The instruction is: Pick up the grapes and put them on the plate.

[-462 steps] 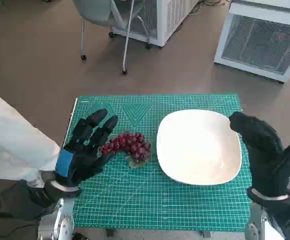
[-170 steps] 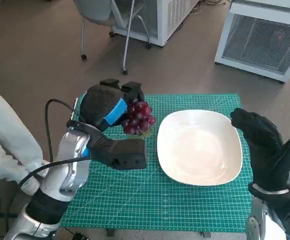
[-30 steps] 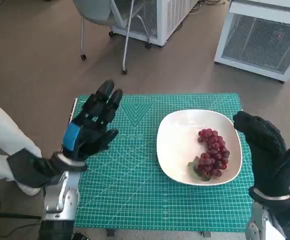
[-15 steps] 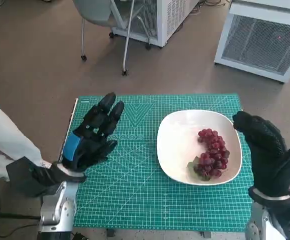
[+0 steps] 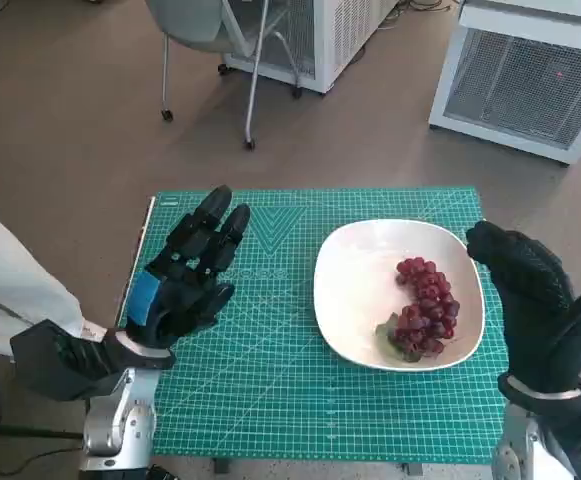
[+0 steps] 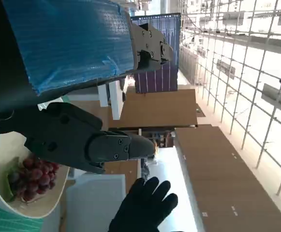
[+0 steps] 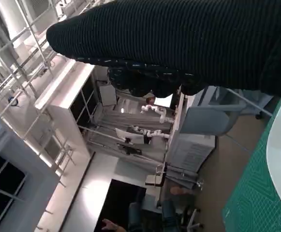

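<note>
Head view: I see a green cutting mat (image 5: 300,400) covering the small table, brown floor around it, a chair (image 5: 210,40) and two white cabinets at the far side. One white plate (image 5: 360,290) on the right, one bunch of grapes (image 5: 425,305) lying on its right half. Left hand (image 5: 185,275) over the mat's left side, fingers spread, holding nothing. Right hand (image 5: 535,300) just right of the plate, fingers loosely extended, empty. Left wrist view: grapes (image 6: 31,176) on the plate (image 6: 0,159); fingers (image 6: 106,147) straight, touching nothing. Right wrist view: glove (image 7: 179,43) only; I cannot tell its fingers here.

Green gridded cutting mat (image 5: 300,400) covers small table before you. Beyond it on brown floor (image 5: 70,120): grey wheeled chair (image 5: 215,40), two white louvred cabinets (image 5: 530,80).
</note>
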Controlling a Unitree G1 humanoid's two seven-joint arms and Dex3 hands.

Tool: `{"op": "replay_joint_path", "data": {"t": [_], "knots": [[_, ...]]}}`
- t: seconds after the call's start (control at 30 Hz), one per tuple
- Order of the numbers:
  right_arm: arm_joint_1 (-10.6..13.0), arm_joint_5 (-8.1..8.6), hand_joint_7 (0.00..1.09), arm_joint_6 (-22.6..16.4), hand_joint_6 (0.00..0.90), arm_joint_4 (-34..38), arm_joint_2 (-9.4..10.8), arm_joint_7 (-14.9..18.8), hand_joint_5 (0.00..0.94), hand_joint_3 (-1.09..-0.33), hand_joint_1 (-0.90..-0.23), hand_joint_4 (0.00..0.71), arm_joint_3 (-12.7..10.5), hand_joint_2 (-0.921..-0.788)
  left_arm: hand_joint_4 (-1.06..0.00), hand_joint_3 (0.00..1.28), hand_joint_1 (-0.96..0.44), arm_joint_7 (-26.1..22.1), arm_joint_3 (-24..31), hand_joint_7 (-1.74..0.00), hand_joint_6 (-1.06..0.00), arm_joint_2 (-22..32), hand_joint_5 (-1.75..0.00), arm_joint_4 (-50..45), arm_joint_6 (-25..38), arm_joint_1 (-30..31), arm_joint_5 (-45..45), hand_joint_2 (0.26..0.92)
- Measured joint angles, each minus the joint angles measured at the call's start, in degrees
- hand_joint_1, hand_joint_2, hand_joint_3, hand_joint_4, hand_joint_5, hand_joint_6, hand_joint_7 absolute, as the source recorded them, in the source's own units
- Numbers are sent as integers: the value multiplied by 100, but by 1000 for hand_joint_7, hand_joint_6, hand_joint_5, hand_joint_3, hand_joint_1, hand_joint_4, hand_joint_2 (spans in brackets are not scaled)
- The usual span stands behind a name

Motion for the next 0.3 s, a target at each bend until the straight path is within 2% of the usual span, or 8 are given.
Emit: {"op": "replay_joint_path", "data": {"t": [0.07,0.2,0.3], "knots": [[0,0,590,2,190,-4,-8,0,1,-529,-490,533,0,-921,-70,239,-435,-10,3,-9,-203,-13,-3,-5,1,17,-41,917],[0,0,590,3,190,-5,-28,0,1,-529,-490,533,-2,-921,-118,157,-187,-66,34,-45,-265,-52,-19,-4,-16,42,-115,905],[0,0,589,3,190,-5,-42,1,1,-530,-487,533,-5,-921,-165,131,-91,-110,67,-74,-305,-109,-31,5,-91,61,-139,905]]}}
